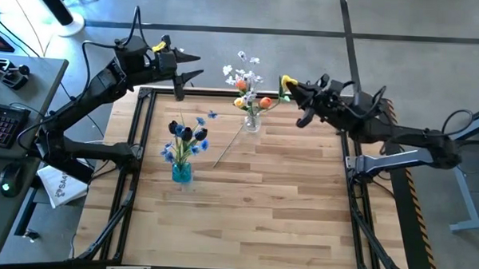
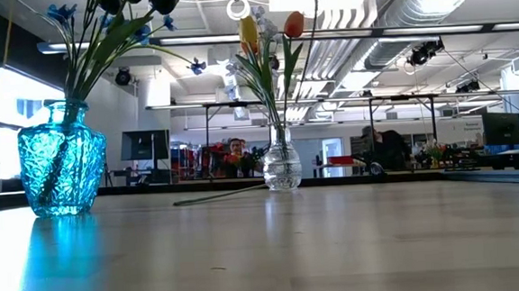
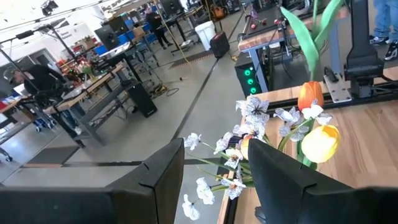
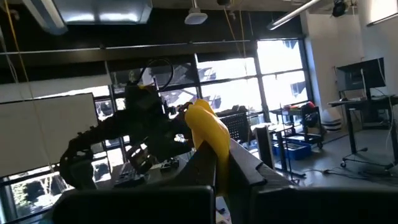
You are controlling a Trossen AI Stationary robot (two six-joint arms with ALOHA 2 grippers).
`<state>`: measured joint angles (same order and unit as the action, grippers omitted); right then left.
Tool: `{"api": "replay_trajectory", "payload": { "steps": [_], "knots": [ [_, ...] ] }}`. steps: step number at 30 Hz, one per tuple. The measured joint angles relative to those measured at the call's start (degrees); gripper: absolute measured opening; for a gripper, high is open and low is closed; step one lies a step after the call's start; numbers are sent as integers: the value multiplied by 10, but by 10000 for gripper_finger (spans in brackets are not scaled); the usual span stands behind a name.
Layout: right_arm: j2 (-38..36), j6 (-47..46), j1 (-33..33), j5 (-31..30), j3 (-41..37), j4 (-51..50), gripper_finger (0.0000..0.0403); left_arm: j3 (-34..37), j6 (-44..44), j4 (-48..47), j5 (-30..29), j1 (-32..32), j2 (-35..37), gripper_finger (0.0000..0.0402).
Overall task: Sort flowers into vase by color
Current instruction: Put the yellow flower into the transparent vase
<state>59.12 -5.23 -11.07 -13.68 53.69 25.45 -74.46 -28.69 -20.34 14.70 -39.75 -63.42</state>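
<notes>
A clear glass vase (image 1: pixel 252 121) (image 2: pixel 282 168) near the table's far edge holds orange, yellow and white flowers (image 3: pixel 309 127). A blue glass vase (image 1: pixel 181 173) (image 2: pixel 61 159) stands left of the middle with dark purple tulips and blue blossoms (image 1: pixel 188 137). One green stem (image 1: pixel 229 147) (image 2: pixel 222 196) lies flat on the table between the vases. My right gripper (image 1: pixel 292 90) (image 4: pixel 224 167) hovers right of the clear vase, shut on a yellow tulip (image 1: pixel 287 82). My left gripper (image 1: pixel 190 74) (image 3: pixel 217 177) is open, raised over the far edge left of the clear vase. My right gripper pinches the yellow tulip between its two fingers (image 4: pixel 202 168), by the head (image 4: pixel 207 129). The head sticks out past the fingertips. The fingers come level from the table's right, and the flower is lifted clear of the table. The stem runs down to the clear vase.
The wooden table's near half (image 1: pixel 244 222) holds nothing. A black frame (image 1: pixel 134 187) borders the table. A keyboard and mouse (image 1: pixel 4 130) sit on a desk off the left side. People sit in the room behind the table (image 2: pixel 235 151).
</notes>
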Motion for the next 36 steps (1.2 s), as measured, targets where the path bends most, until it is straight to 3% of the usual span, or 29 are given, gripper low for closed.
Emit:
{"api": "replay_trajectory", "payload": {
  "steps": [5, 15, 23, 28, 36],
  "knots": [
    [27, 13, -17, 33, 0, 40, 1, 0, 0, 0, 0, 0, 0, 168],
    [85, -3, -19, 35, 0, 45, 1, 0, 0, 0, 0, 0, 0, 168],
    [129, -43, -44, 30, 0, 41, 36, 0, 0, 0, 0, 0, 0, 168],
    [145, -97, -63, 63, 0, 41, 99, 0, 0, 0, 0, 0, 0, 168],
    [143, -100, -67, 107, 0, 32, 261, 0, 1, 0, 0, 0, 0, 168]
  ]
}}
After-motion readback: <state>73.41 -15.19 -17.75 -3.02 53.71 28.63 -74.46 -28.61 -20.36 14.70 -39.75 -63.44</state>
